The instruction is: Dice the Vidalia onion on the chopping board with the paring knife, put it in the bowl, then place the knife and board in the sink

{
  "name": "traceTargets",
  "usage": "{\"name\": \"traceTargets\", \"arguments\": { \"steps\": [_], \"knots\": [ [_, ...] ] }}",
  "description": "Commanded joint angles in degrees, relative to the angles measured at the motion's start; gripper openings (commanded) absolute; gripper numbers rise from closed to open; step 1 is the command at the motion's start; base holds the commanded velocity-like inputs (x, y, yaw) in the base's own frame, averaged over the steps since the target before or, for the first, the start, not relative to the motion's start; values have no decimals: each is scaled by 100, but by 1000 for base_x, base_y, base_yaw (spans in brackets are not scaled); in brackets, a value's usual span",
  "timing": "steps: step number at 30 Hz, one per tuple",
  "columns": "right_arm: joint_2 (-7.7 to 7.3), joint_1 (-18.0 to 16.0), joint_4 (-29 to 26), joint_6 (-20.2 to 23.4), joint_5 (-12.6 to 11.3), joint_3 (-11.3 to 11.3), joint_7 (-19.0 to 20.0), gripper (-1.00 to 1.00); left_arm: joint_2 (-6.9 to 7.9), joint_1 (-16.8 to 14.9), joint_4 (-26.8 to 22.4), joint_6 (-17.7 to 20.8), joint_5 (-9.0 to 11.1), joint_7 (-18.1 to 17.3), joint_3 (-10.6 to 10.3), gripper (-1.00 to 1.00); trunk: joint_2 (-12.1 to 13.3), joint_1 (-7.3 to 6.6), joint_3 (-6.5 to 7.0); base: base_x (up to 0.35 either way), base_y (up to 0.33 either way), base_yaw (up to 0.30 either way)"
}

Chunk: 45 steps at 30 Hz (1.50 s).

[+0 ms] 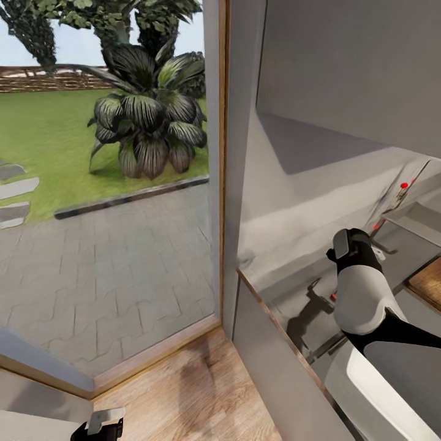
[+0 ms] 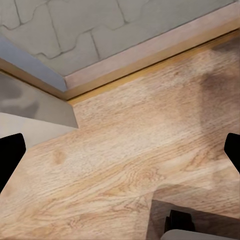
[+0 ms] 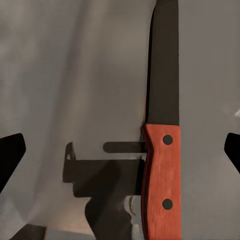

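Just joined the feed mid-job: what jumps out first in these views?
The paring knife, red handle and dark blade, lies flat on the grey countertop right below the open right gripper. In the head view, a big glass door takes the left half, showing a spiky garden plant, while the chopping board peeks in at the right edge.

Even, bright daylight was recorded over the lawn and paving at the left of the head view. The countertop at the right was lit softly; a hard-edged dark shadow of the right arm was cast on it at centre right. Pale glare was noted on the wall above. In the right wrist view, a crisp gripper shadow was thrown beside the paring knife. Mild softness was observed throughout; textures were rendered slightly smeared.
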Motion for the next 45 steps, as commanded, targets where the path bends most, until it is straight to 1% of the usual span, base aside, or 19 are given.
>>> {"name": "traceTargets", "arguments": {
  "steps": [1,4,12,15,16,21,38,45],
  "knots": [
    [-1,-9,-10,40,59,-33,27,100,-3,-8,18,-28,20,15,-49,100,-11,3,-11,0,0,0],
    [-31,-9,-9,40,59,-43,29,100,-3,-7,19,-24,20,15,-49,100,-11,3,-11,0,0,0],
    [-33,-9,8,40,59,-45,23,100,-3,-7,20,-26,20,15,-49,100,-11,3,-11,0,0,0],
    [-32,-9,116,35,59,-45,21,100,-3,-9,19,-28,20,15,-49,100,-11,3,-11,-101,0,0],
    [-31,-9,232,27,59,-45,24,100,-3,-8,18,-28,20,15,-49,100,-11,3,-11,-214,0,0],
    [-22,-9,299,22,59,-37,29,100,-3,-9,19,-30,20,15,-49,100,-11,3,-11,-111,0,0],
    [-16,-9,306,15,59,-36,37,100,-3,-10,18,-30,20,15,-49,100,-11,3,-11,-4,0,0],
    [-14,-9,313,19,59,-36,38,100,-3,-8,19,-30,20,15,-49,100,-11,3,-34,0,0,0]
  ]
}}
